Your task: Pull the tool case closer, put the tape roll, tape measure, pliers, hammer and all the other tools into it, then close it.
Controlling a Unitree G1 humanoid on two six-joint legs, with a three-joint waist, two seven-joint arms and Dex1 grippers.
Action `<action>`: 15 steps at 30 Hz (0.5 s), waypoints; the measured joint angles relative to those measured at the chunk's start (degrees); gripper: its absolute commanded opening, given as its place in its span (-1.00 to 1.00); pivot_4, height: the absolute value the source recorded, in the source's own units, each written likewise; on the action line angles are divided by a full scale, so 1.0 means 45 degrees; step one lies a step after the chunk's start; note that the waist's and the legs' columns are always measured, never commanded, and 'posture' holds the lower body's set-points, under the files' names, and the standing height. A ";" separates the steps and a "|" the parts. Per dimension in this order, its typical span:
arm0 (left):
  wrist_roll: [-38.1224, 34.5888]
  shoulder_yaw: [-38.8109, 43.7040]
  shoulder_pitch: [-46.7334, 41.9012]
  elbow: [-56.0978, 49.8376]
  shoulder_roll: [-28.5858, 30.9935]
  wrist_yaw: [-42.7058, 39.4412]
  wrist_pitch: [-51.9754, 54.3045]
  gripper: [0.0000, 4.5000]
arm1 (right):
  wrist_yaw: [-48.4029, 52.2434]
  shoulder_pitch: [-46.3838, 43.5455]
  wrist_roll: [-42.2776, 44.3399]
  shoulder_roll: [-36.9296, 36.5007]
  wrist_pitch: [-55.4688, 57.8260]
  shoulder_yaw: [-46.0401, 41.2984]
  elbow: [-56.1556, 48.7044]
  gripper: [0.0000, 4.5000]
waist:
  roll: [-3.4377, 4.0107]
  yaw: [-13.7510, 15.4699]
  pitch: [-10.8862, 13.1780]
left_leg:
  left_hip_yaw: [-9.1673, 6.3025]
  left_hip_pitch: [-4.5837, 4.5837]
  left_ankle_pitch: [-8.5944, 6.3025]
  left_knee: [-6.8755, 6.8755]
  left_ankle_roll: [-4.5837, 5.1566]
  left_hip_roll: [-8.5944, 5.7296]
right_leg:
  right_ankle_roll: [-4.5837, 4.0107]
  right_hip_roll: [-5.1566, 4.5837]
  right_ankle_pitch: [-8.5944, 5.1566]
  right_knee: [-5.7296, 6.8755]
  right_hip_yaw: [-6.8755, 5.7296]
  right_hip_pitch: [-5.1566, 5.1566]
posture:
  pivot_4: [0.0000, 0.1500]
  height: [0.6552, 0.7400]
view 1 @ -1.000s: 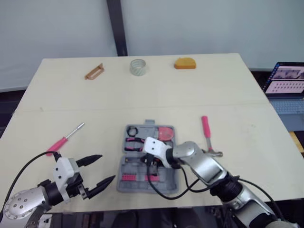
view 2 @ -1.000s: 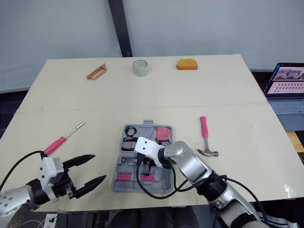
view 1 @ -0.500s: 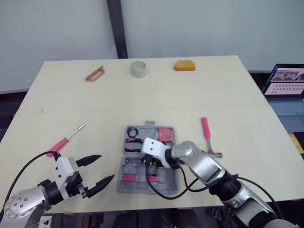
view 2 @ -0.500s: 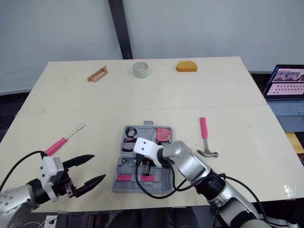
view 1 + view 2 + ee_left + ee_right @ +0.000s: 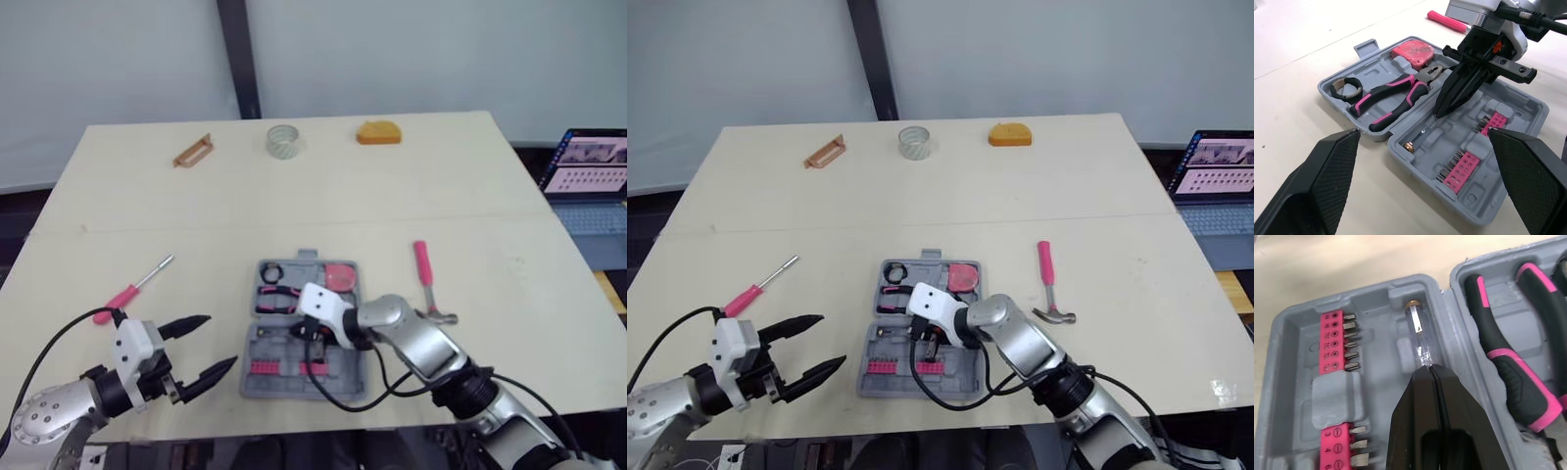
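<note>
Right wrist view: right gripper pinched together, empty, tip at the near end of the clear driver, which runs straight ahead along its tool case slot.

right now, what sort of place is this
Probably a lab or test room, not a real workshop: a plain table with a few tools such as a hammer laid out around a case, an open laptop off to the right, and a pale backdrop behind.
</note>
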 measured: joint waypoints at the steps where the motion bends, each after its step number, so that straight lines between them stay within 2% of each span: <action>1: 0.0002 -0.0024 -0.0022 0.0002 0.0000 -0.0001 0.0000 1.00 | 0.0000 0.0009 0.0024 0.0001 -0.0161 -0.0123 0.0044 -0.98 | -0.0002 0.0000 0.0015 | 0.0001 -0.0002 0.0000 -0.0002 0.0000 0.0000 | 0.0000 0.0000 0.0000 -0.0002 -0.0001 -0.0001 | 1.00 1.00; 8: 0.0060 -0.0137 -0.0199 0.0051 0.0002 -0.0031 0.0000 1.00 | 0.0034 0.0029 0.1061 0.0378 -0.0873 -0.1528 -0.0262 -0.98 | 0.0011 -0.0015 0.0070 | 0.0003 -0.0009 0.0001 -0.0012 -0.0001 0.0005 | 0.0000 0.0003 0.0000 -0.0019 -0.0006 -0.0003 | 1.00 1.00; 15: 0.0070 -0.0159 -0.0452 0.0333 0.0091 -0.0114 0.0000 1.00 | 0.0633 0.0036 0.1498 -0.0366 -0.0906 -0.1674 -0.0825 -0.98 | 0.0008 -0.0001 0.0073 | 0.0003 -0.0014 0.0000 -0.0007 -0.0001 0.0003 | 0.0000 0.0001 0.0000 -0.0027 -0.0007 -0.0002 | 1.00 1.00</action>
